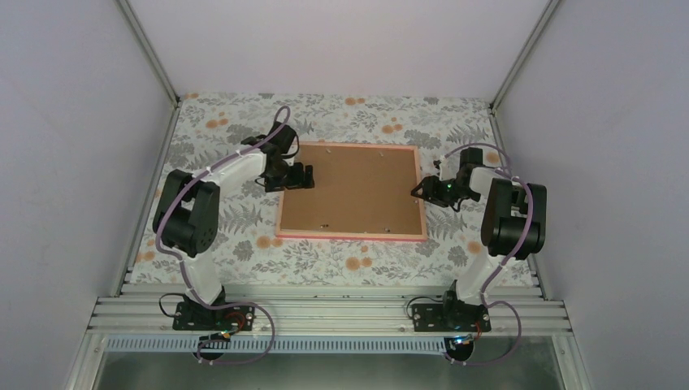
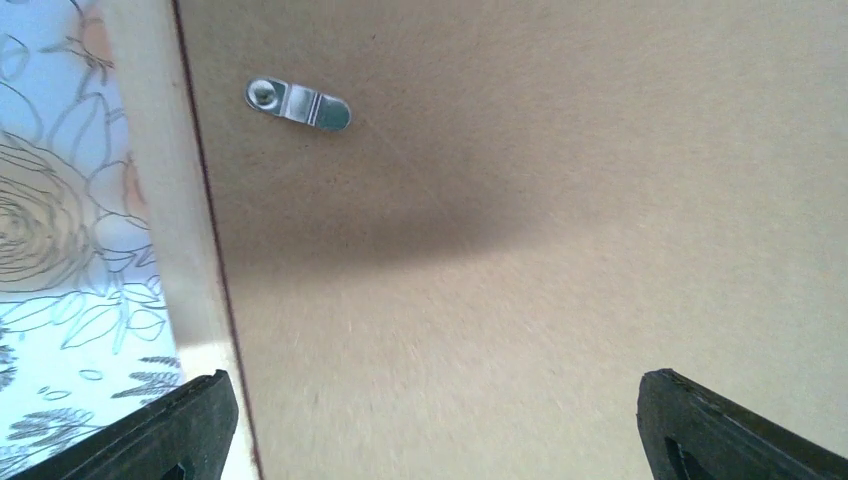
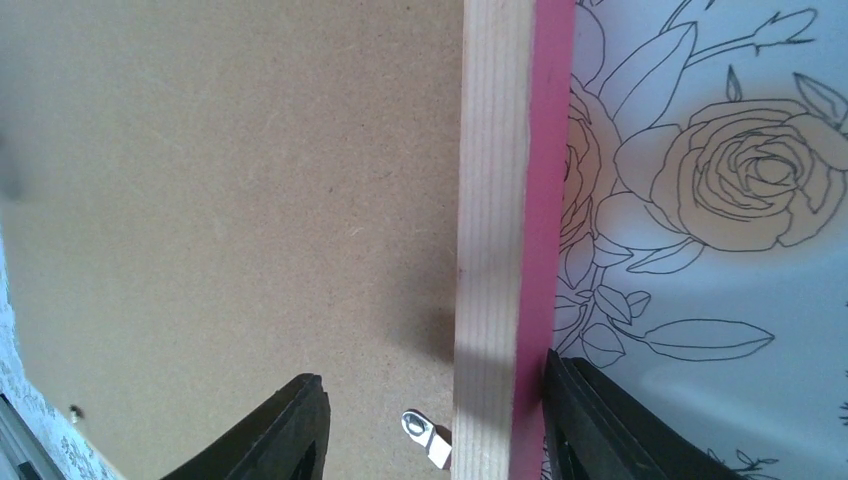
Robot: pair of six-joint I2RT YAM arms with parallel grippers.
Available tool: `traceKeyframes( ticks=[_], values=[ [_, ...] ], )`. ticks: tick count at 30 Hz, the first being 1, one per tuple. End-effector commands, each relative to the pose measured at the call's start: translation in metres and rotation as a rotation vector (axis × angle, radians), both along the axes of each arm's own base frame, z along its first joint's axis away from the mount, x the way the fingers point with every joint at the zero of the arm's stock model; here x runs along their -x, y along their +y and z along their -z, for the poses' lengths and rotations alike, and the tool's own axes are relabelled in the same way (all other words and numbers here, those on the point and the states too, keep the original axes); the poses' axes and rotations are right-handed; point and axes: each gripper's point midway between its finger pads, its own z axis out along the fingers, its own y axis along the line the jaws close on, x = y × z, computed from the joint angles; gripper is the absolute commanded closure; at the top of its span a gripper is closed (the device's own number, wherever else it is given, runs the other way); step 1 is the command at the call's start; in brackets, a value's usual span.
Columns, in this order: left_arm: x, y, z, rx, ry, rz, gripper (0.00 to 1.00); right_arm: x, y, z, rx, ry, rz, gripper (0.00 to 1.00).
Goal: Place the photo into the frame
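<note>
The frame lies face down in the middle of the table, its pink edge showing around a plain brown backing board. The photo is hidden. My left gripper is open and empty, low over the board just inside the frame's left rail; its wrist view shows the open gripper and a metal turn clip. My right gripper is open at the frame's right side. In its wrist view this gripper straddles the wooden rail, with one finger over the board and one finger against the pink outer edge, a clip between.
A floral tablecloth covers the table. White enclosure walls stand at the left, back and right, with metal posts at the back corners. An aluminium rail carries the arm bases at the near edge.
</note>
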Motion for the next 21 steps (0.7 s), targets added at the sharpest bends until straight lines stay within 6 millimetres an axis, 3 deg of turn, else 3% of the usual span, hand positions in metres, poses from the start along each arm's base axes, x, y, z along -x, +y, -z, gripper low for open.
traceKeyframes(
  ticks=[1,6,10,13,16,19,21],
  values=[
    [-0.003,0.008,-0.028,-0.045,-0.095,0.023,0.0,0.004,-0.002,0.003,0.029,0.02,0.003,0.46],
    [-0.011,0.017,-0.042,-0.1,-0.186,0.087,0.0,0.002,-0.002,-0.002,0.028,0.001,-0.001,0.45],
    [-0.018,0.02,-0.049,-0.12,-0.268,0.267,0.0,-0.002,0.003,-0.023,0.008,-0.073,-0.042,0.43],
    [-0.004,0.016,-0.046,-0.088,-0.303,0.434,0.0,-0.006,0.007,-0.043,-0.001,-0.153,-0.089,0.38],
    [0.011,0.011,-0.056,-0.064,-0.408,0.587,0.0,-0.005,0.017,-0.06,-0.01,-0.227,-0.178,0.34],
    [0.027,0.007,-0.064,-0.058,-0.51,0.74,0.0,0.002,0.033,-0.077,0.002,-0.306,-0.291,0.33],
    [0.038,0.004,-0.058,-0.055,-0.53,0.832,0.0,0.006,0.049,-0.081,0.005,-0.332,-0.356,0.33]
  ],
)
